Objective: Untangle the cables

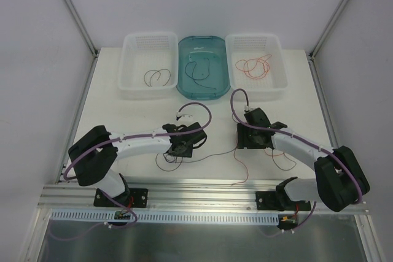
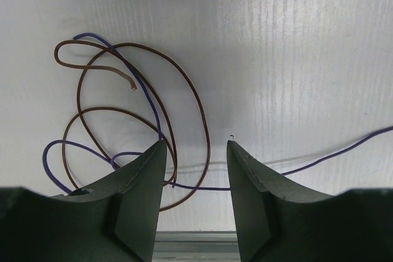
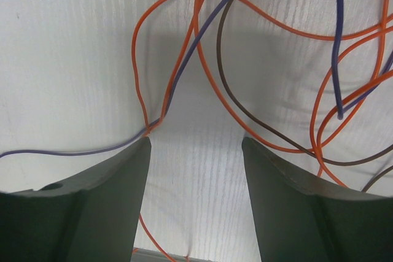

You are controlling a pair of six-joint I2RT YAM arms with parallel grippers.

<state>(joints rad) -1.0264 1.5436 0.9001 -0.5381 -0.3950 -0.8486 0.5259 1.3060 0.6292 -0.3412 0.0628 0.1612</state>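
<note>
The cables lie loose on the white table. In the left wrist view, brown loops (image 2: 195,99) tangle with a blue-purple wire (image 2: 151,99) that runs across the gap between the fingers. My left gripper (image 2: 196,145) stands open over it, pinching nothing. In the right wrist view, orange wires (image 3: 206,69), a blue-purple one (image 3: 199,38) and a brown one (image 3: 226,84) cross each other. My right gripper (image 3: 196,140) is open with table and an orange wire between its fingers. From above, the left gripper (image 1: 181,146) and right gripper (image 1: 252,139) hang low over the tangle (image 1: 215,153).
At the back stand a white basket (image 1: 132,59) holding a brown wire, a teal bin (image 1: 184,81) with a dark wire, and a second white basket (image 1: 279,59) with orange wires. A metal rail (image 1: 202,191) runs along the near edge.
</note>
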